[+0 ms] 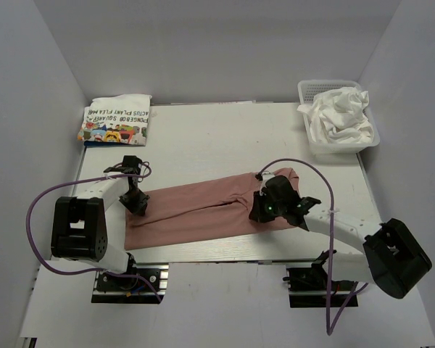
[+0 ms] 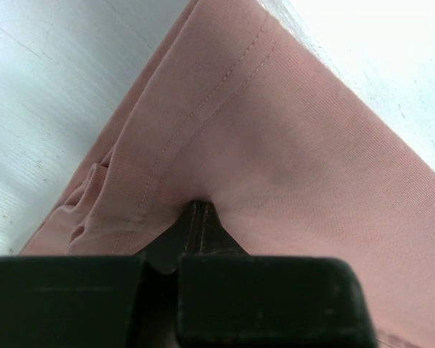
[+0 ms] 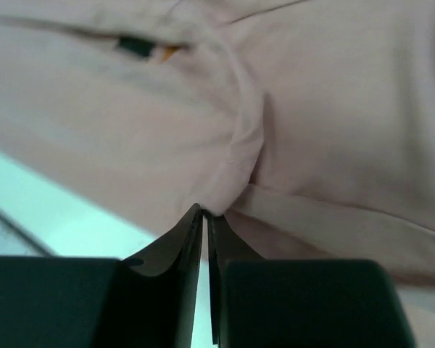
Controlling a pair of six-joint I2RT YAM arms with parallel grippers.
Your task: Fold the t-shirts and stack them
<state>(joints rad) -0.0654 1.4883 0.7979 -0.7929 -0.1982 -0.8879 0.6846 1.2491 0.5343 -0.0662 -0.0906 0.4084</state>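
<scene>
The dusty pink t-shirt [image 1: 203, 210] lies folded into a long band across the near middle of the table. My left gripper [image 1: 138, 205] is shut on its left part; in the left wrist view the pink cloth [image 2: 275, 145] is pinched at my fingertips [image 2: 197, 214]. My right gripper [image 1: 262, 212] is shut on the shirt's right part; in the right wrist view the cloth [image 3: 203, 123] bunches at my closed fingertips [image 3: 205, 214]. A folded white t-shirt with cartoons and black lettering [image 1: 116, 119] lies at the far left. Plain white t-shirts [image 1: 341, 114] are crumpled in the basket.
The white plastic mesh basket [image 1: 312, 141] stands at the far right corner. White walls enclose the table on the left, back and right. Purple cables loop from both arms over the near table edge.
</scene>
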